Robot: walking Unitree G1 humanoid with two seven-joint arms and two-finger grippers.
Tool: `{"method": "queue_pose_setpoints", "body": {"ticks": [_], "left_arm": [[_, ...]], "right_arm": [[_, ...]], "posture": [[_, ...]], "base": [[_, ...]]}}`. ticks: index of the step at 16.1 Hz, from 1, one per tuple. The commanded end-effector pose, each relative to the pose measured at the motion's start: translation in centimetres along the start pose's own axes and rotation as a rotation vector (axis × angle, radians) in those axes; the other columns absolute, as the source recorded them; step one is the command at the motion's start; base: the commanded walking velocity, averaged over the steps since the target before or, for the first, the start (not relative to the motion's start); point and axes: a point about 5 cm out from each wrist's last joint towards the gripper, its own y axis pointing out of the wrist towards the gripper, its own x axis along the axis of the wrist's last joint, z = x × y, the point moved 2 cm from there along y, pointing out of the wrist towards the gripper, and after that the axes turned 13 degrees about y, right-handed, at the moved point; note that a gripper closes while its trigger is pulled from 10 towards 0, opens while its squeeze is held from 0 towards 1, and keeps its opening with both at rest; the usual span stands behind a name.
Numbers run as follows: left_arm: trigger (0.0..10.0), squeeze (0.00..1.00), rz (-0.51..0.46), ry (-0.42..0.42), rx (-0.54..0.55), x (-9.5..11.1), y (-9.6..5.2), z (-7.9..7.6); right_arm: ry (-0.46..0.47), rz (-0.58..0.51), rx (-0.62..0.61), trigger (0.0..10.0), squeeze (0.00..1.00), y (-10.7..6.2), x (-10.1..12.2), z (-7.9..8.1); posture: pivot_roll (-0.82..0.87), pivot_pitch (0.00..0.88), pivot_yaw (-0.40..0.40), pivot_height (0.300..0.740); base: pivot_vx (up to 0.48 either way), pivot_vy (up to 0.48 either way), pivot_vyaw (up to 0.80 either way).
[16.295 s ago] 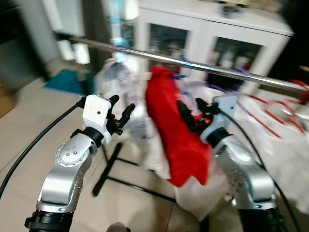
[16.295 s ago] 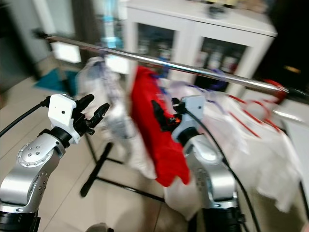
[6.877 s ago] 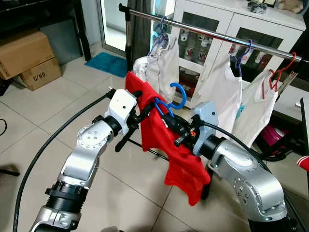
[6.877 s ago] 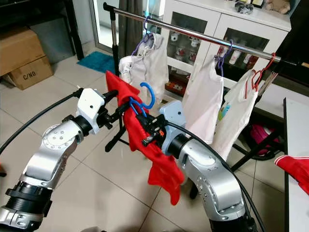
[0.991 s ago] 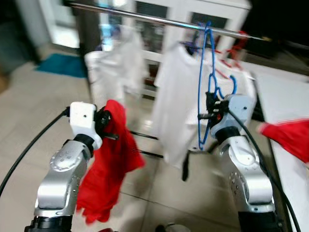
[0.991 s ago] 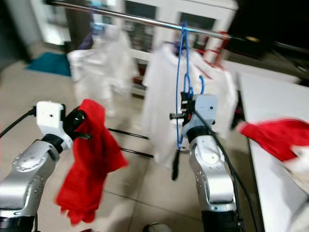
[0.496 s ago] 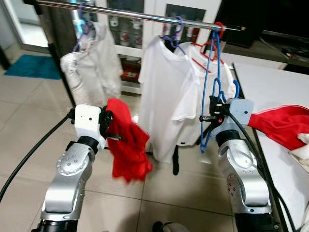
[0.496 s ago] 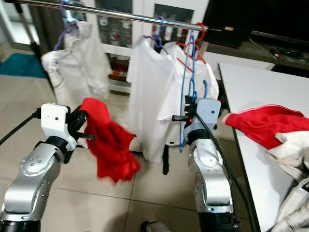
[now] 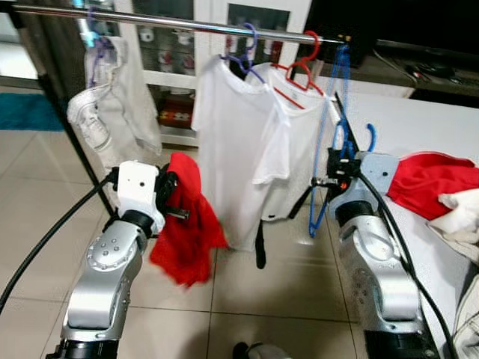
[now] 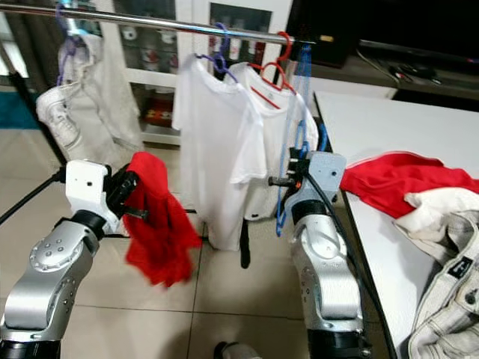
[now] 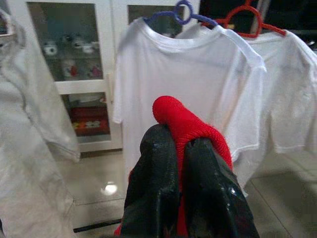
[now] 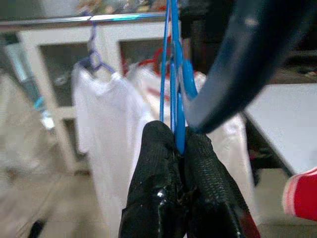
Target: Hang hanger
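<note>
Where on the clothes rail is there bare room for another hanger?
Free: the rail between the grey-white garment and the purple hanger. Crowded: the right end, with the red hanger and the blue hanger in the right claw.

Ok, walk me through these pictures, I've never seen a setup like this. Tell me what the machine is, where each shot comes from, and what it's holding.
This is a humanoid robot with two silver arms, each ending in two black fingers. The two wide pictures come from cameras in its head, looking down past its arms. The two close-ups come from cameras on its wrists, looking along the fingers.

The left gripper is shut on a crumpled red cloth garment. The right gripper is shut on a thin blue wire hanger, whose top reaches up to the silver metal clothes rail. White T-shirts hang from the rail on purple and red hangers. To the robot's right, a white table carries another red garment and pale clothes.
</note>
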Motion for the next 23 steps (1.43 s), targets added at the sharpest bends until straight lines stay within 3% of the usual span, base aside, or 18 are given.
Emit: {"method": "queue_pose_setpoints", "body": {"ticks": [1,3,12,15,16,19,23], "left_arm": [[10.0,0.00,-0.035,0.014,-0.028,0.7,0.1,-0.4],[10.0,0.00,-0.027,0.023,-0.047,0.6,0.1,-0.6],[10.0,0.00,-0.027,0.028,-0.069,0.6,0.3,-1.1],[10.0,0.00,-0.023,0.025,-0.067,0.5,0.3,-1.1],[10.0,0.00,-0.022,0.026,-0.065,0.5,0.3,-1.1],[10.0,0.00,-0.020,0.024,-0.060,0.5,0.3,-1.1],[10.0,0.00,-0.023,0.020,-0.055,0.5,0.3,-1.0]], "right_arm": [[0.023,0.055,0.061,10.0,0.00,-0.5,-0.5,0.6],[0.025,0.135,0.091,10.0,0.00,-1.2,-1.6,0.7],[0.084,0.225,0.114,10.0,0.00,-2.0,-2.4,1.0],[-0.075,0.142,0.056,10.0,0.00,-1.5,-1.5,0.4],[-0.083,0.120,0.047,10.0,0.00,-1.4,-1.2,0.3],[-0.005,0.119,0.017,10.0,0.00,-1.3,-1.0,-0.2],[0.012,0.118,0.015,10.0,0.00,-1.4,-1.3,-0.1]], "posture": [[-0.04,0.015,-0.075,0.740],[-0.03,0.006,-0.063,0.740],[-0.04,0.000,-0.060,0.740],[-0.04,0.000,-0.062,0.740],[-0.04,0.000,-0.063,0.740],[-0.04,0.000,-0.063,0.740],[-0.04,0.000,-0.062,0.740]], "base": [[0.000,0.000,-0.80],[0.000,0.000,-0.80],[0.000,0.000,-0.80],[0.000,0.000,-0.80],[0.000,0.000,-0.80],[0.000,0.000,-0.79],[0.000,0.000,-0.78]]}}
